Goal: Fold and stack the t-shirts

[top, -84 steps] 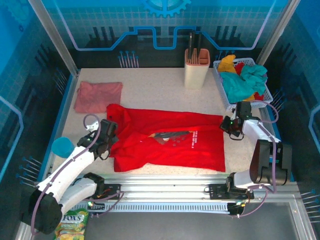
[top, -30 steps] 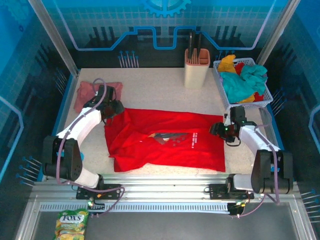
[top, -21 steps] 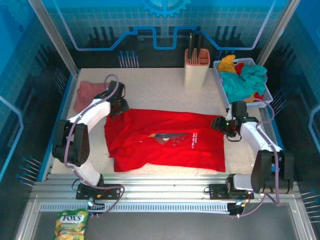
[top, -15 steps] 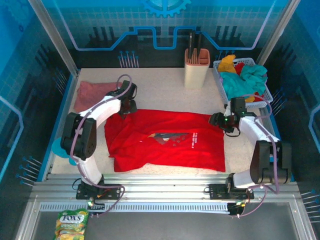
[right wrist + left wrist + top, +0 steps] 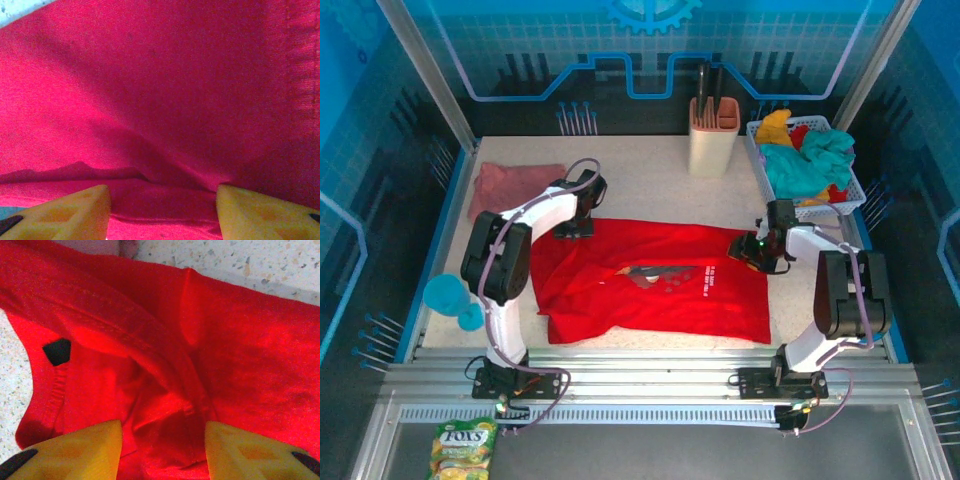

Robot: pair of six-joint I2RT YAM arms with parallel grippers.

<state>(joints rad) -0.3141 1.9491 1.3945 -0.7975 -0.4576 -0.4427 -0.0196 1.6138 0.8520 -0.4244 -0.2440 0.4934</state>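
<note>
Red cloth covers the middle of the counter (image 5: 650, 175): the red t-shirt (image 5: 660, 285) lies spread flat with its print facing up. The pink t-shirt (image 5: 515, 187) rests at the far left, near the red one's corner. The left end effector (image 5: 572, 225) is down at the red shirt's far-left corner by the sleeve, and the right end effector (image 5: 750, 249) is at its far-right corner. These matched positions would suit drawing the far edge toward the near one for a first fold. Both stand open, their yellow fingers (image 5: 75, 450) straddling a ridge of red fabric. This close up, it is hard to say whether the pads already press on it.
</note>
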